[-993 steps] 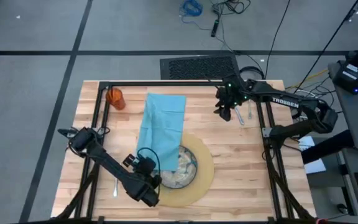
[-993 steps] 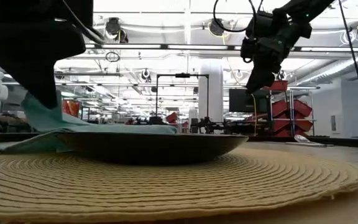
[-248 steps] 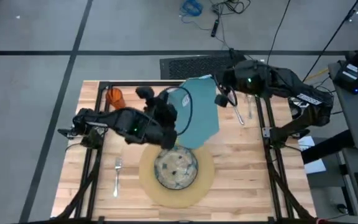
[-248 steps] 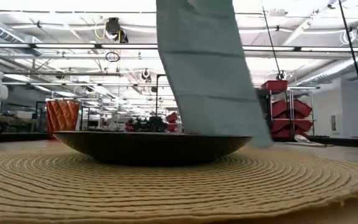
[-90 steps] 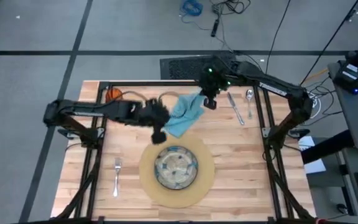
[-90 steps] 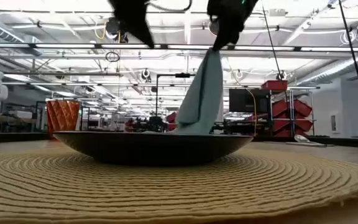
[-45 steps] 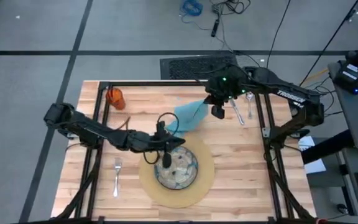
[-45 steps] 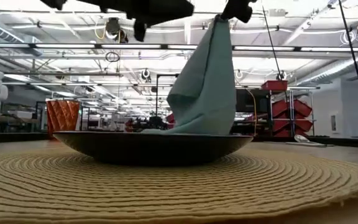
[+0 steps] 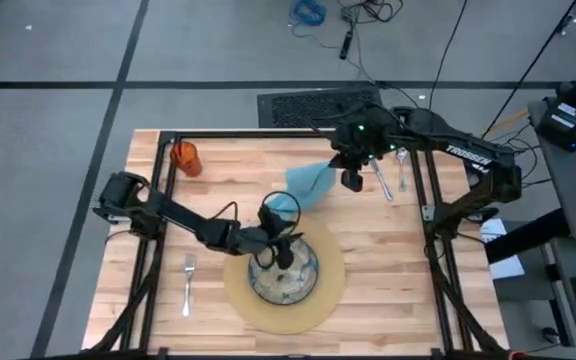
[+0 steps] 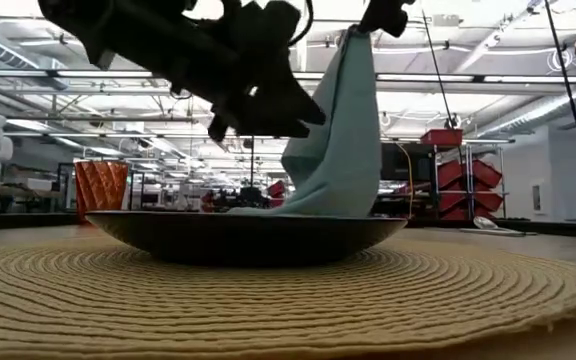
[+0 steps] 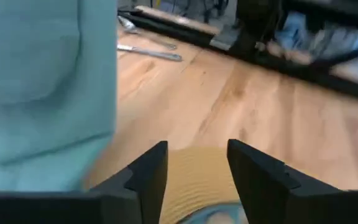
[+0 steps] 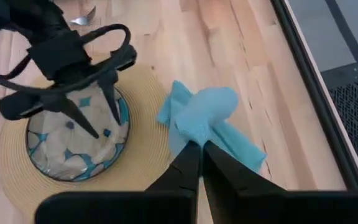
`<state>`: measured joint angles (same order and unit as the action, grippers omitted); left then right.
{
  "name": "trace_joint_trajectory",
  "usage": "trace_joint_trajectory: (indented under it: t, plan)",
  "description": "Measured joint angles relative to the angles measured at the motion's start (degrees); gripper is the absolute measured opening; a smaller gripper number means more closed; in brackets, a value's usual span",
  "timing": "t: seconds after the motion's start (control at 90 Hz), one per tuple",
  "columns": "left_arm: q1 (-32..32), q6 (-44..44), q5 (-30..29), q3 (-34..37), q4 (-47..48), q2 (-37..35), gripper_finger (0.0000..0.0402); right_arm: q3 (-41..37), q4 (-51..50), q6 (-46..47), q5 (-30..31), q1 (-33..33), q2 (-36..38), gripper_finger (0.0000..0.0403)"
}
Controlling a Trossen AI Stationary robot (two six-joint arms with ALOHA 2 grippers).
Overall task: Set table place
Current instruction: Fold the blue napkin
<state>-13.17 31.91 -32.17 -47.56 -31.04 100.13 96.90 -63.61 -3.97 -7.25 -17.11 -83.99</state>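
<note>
Since half a second ago the left pincer (image 9: 276, 250), fingers apart and empty, has slid over the plate (image 9: 286, 272), while the right pincer (image 9: 347, 172) pinches the napkin (image 9: 306, 183) hanging beyond the mat (image 9: 330, 285); next, judging so, lay it flat beside the plate on the desk (image 9: 388, 250).

Both arms are matte black, built of slim jointed tubes. The right arm (image 9: 448, 150) carries white "TROSSEN" lettering and a small green light near its wrist. A black cable loops over the left tool (image 9: 280, 252), whose fingers (image 11: 148, 180) look flat-faced and angular, perhaps plastic.
</note>
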Motion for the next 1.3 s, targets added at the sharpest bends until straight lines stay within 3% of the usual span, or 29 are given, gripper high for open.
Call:
trace_joint_trajectory:
  t: [0.122, 0.289, 0.478, 0.656, 0.856, 1.3]
  plan:
    - [4.4, 14.4, -4.1, 1.1, -0.8, -0.1, 0.0148, 0.0, -0.1, -0.1, 0.0, -0.2, 0.0, 0.0000]
    - [8.9, 27.1, -0.8, 2.4, -1.9, -0.5, 0.0146, 0.0, -0.1, -0.4, 0.0, -0.2, 0.0, 0.0000]
    - [10.4, 27.8, 0.5, 2.4, -6.5, -0.5, 0.0145, 0.0, -0.1, -1.5, 0.0, -0.2, 0.0, 0.0000]
    - [10.7, 33.5, 0.3, 2.4, -3.0, 0.0, 0.0145, 0.0, -0.1, -2.1, 0.0, -0.1, 0.0, 0.0000]
    - [10.9, 33.7, -3.0, 2.7, -3.4, 0.3, 0.0145, 0.0, 0.1, -2.6, 0.0, -0.2, 0.0, 0.0000]
    - [13.6, 35.3, -2.3, 2.7, -3.4, 0.4, 0.0145, 0.0, 0.5, -2.4, 0.0, -0.2, 0.0, 0.0000]
